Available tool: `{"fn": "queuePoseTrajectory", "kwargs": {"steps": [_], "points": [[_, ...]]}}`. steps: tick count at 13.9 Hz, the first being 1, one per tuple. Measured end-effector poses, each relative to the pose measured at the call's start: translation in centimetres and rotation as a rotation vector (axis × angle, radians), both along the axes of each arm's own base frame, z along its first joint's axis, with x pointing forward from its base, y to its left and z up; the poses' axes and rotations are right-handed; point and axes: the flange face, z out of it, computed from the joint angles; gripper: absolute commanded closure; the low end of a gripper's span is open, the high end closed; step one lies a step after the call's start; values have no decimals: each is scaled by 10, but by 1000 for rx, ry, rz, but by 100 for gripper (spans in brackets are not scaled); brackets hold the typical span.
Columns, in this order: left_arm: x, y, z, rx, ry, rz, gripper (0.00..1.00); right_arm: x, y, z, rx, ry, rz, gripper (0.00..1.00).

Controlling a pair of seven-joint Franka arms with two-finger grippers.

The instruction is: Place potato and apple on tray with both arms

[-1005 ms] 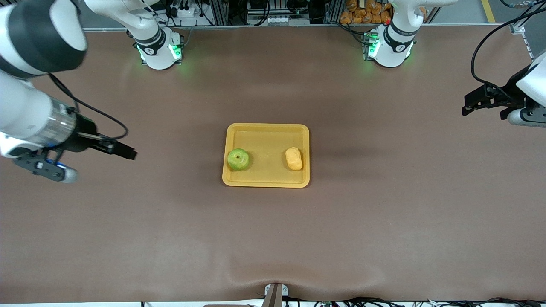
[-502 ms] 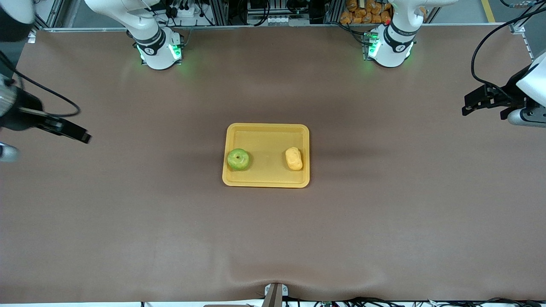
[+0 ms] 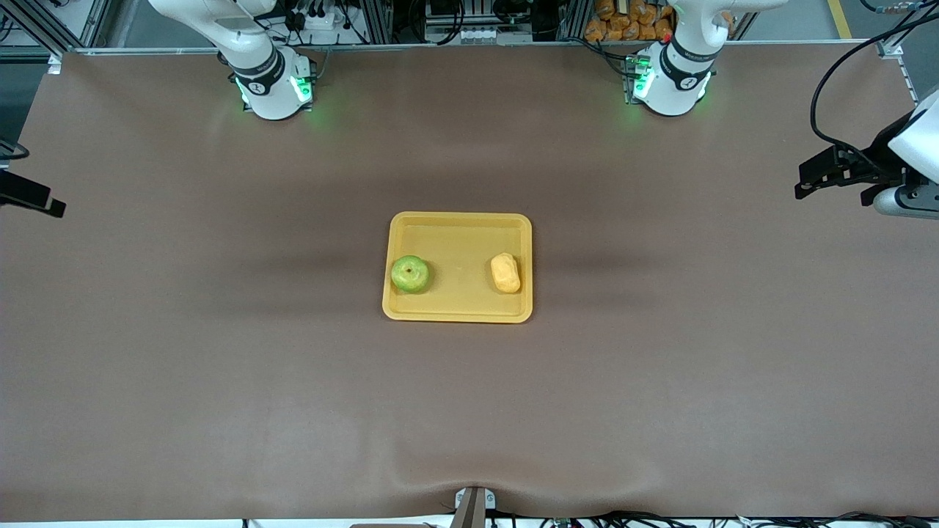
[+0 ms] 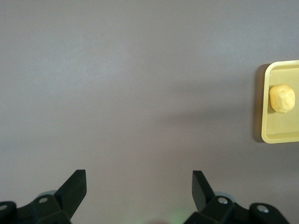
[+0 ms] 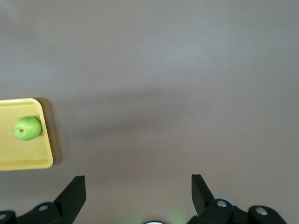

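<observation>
My right gripper [image 3: 33, 196] has pulled back fast: a second ago it hung over the cloth between tray and table end, now only its black tip shows at the edge of the front view, over the right arm's end of the table. Fingers [image 5: 74, 189] spread wide, nothing between them.

The tray [image 3: 457, 312] sits mid-table. The apple [image 3: 409, 273] rests in it at the rim toward the right arm's end (stem dimple up); it has not shifted. The potato [image 3: 505, 272] lies in the same tray toward the left arm's end, well apart from the apple, also unmoved.

My left gripper [image 3: 825, 172] waits over the left arm's end of the table, unchanged, fingers [image 4: 74, 189] spread and empty.

Judgement: both items placed, both arms clear. Task looks complete.
</observation>
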Motion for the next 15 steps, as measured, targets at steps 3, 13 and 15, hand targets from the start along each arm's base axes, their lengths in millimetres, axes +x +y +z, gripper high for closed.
{"fn": "queuePoseTrajectory", "kwargs": {"steps": [3,13,15], "points": [[0,0,0,0,0,0,0,-19,-2,-1,15,-42,6,0],[0,0,0,0,-1,0,0,-40,11,1,-44,-20,59,0],[0,0,0,0,-1,0,0,-43,17,1,-39,4,69,0]]}}
